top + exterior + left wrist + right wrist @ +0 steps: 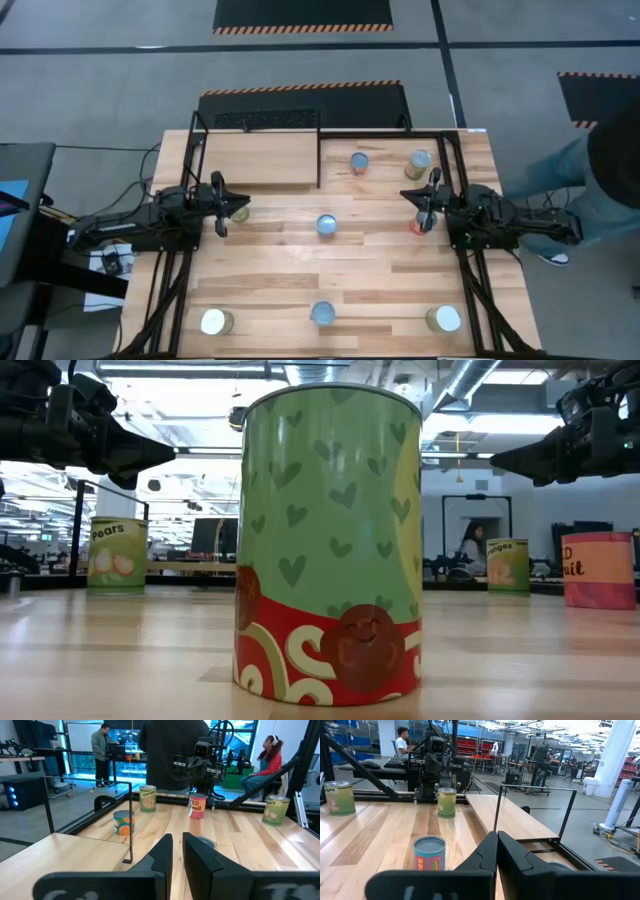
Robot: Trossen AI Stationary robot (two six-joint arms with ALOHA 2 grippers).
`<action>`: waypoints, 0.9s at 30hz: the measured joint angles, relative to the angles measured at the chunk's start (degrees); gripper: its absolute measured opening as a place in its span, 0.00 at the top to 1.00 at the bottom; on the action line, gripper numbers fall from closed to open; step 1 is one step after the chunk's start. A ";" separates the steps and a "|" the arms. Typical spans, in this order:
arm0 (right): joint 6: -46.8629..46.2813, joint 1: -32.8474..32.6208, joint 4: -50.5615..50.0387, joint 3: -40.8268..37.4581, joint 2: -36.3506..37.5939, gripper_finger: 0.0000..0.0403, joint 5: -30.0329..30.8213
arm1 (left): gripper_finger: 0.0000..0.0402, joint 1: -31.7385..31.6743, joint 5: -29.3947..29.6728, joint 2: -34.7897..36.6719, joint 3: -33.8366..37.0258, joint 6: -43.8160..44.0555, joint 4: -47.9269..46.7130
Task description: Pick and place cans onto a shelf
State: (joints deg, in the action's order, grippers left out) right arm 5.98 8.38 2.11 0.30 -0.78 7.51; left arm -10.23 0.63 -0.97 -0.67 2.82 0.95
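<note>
Eight cans [327,226] sit scattered on the bench [300,270], none yet on the shelf [260,158] at its far left; the left pincer [219,203] and right pincer [428,203], both nearly closed and empty, hover at opposite edges, seemingly poised to begin.
</note>
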 joint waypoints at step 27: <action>0.02 0.00 0.02 -0.02 -0.02 0.92 0.00 | 0.92 -0.01 1.20 0.00 0.01 -0.42 1.05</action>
State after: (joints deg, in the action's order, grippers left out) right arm 6.00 8.38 2.13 0.27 -0.80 7.51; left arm -10.24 1.83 -0.97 -0.67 2.39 2.00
